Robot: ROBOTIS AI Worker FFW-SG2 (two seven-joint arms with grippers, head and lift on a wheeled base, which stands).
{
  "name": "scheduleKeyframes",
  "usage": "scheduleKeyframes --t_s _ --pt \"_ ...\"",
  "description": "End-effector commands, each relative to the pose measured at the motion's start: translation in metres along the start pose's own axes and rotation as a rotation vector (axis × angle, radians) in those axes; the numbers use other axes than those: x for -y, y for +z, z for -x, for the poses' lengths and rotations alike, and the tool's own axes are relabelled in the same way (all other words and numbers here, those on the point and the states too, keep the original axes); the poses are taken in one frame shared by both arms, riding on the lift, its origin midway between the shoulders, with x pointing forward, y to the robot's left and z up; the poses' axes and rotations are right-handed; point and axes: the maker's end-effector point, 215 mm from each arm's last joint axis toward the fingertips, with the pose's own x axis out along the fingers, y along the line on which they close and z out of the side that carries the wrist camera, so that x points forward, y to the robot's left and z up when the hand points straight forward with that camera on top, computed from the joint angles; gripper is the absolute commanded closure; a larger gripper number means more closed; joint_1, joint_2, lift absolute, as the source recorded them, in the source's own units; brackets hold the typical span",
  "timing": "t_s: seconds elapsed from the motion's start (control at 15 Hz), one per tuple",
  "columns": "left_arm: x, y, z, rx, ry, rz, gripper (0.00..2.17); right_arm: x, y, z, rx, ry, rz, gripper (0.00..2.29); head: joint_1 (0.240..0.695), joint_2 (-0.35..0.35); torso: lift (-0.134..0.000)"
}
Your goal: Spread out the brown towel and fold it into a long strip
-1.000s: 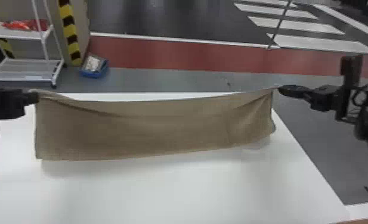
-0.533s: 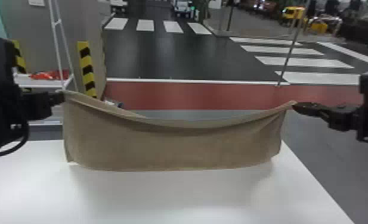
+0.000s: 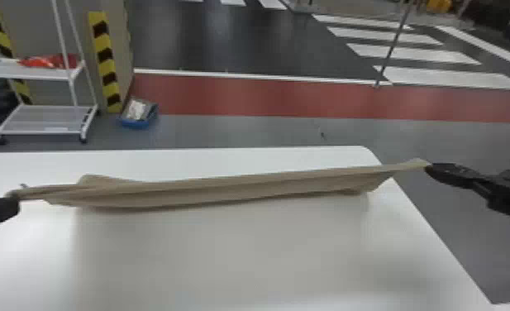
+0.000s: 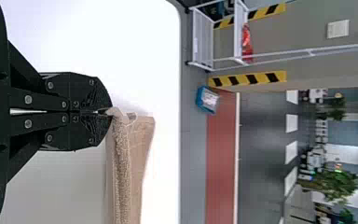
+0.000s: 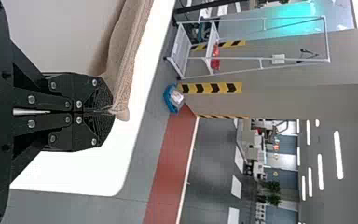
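"Colours, centre of the head view?"
"Brown towel (image 3: pixel 225 193), white table (image 3: pixel 225 260)."
"Left and right edges?"
"Black left gripper (image 3: pixel 15 199), black right gripper (image 3: pixel 428 166)."
"Upper left?"
"Yellow-and-black striped tape (image 3: pixel 107 76); beside it, red floor band (image 3: pixel 266 96)."

Brown towel (image 3: pixel 225 191) stretched btwn L gripper (image 3: pixel 15 200) at 9 o'clock & R gripper (image 3: pixel 429 167) at 3, over white tbl (image 3: pixel 225 256); blue tray (image 3: pixel 137 123) on flr, 10 o'clock.

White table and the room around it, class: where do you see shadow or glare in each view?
Head view: a broad, soft grey shadow on the table beneath the brown towel; left wrist view: table beyond the towel glaring white, grey shade nearer; right wrist view: similar contrast, with ceiling lights glaring.
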Motion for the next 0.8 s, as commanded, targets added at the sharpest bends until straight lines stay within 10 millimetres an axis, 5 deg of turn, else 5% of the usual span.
scheduleKeyframes --t_s 0.0,0.2,0.4,0.73 --pt "0.001 -0.051 0.019 -0.089 0.011 -0.030 1.83 -0.024 -0.037 0.026 -0.066 0.023 -0.017 1.24 0.691 -0.197 -0.125" --pt "0.004 -0.101 0.034 -0.231 0.014 -0.055 1.83 -0.052 -0.068 0.037 -0.141 0.060 -0.013 1.24 0.695 -0.216 -0.125" --pt "0.016 -0.095 0.036 -0.214 0.004 -0.071 1.83 -0.059 -0.077 0.034 -0.159 0.079 -0.027 1.24 0.695 -0.224 -0.125" --pt "0.021 -0.054 0.006 -0.162 0.031 -0.082 1.83 -0.034 -0.052 0.003 -0.149 0.047 -0.083 1.24 0.695 -0.227 -0.125"
